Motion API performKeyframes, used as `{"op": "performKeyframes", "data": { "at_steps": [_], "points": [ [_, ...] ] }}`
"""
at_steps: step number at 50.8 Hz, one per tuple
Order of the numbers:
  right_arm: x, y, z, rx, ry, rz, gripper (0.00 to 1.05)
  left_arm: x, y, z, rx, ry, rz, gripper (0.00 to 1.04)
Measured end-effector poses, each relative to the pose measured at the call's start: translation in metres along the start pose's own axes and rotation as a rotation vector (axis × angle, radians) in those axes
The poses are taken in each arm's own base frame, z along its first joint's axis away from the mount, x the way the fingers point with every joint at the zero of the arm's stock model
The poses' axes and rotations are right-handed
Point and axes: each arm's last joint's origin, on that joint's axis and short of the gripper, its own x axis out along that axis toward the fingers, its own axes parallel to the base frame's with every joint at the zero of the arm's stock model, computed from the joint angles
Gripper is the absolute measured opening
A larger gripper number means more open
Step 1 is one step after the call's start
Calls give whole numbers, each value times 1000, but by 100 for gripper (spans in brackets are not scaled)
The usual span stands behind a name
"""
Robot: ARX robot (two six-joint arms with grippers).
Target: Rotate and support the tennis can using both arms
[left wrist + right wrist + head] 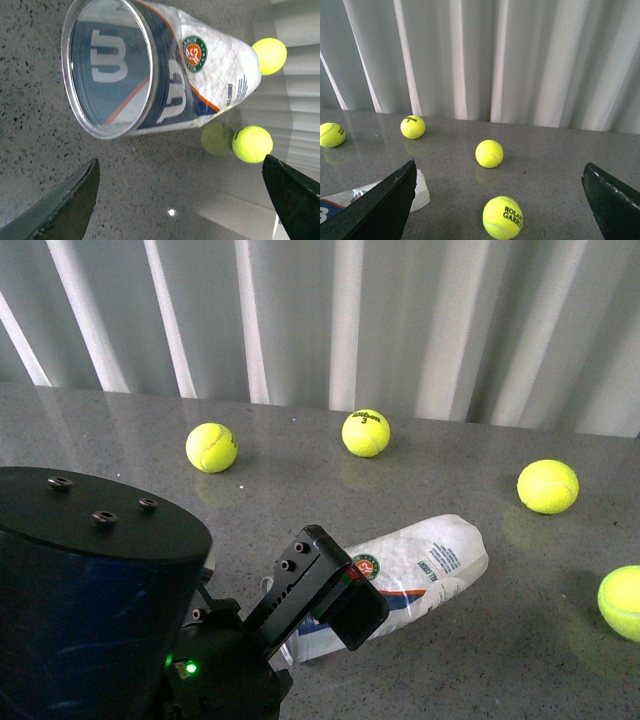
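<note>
Left hand (180, 160) gapes just before the toppled tennis can (160, 70).

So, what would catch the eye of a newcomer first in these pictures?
The crumpled tennis can lies on its side on the grey table. The bulky black left arm fills the near left corner of the front view, its end effector open before the can's near end. Four bright yellow-green balls lie scattered beyond the can and to its right.
</note>
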Motion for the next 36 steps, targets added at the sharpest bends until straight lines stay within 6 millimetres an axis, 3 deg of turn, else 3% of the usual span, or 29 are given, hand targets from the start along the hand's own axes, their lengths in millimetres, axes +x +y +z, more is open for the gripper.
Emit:
{"op": "performKeyframes", "data": {
  "at_steps": [16, 36],
  "points": [
    [0, 0, 0, 0, 0, 0, 98, 9, 10, 9, 39, -114, 25, 98],
    [0, 0, 0, 0, 0, 0, 98, 22, -4, 5, 54, -117, -52, 98]
  ]
}}
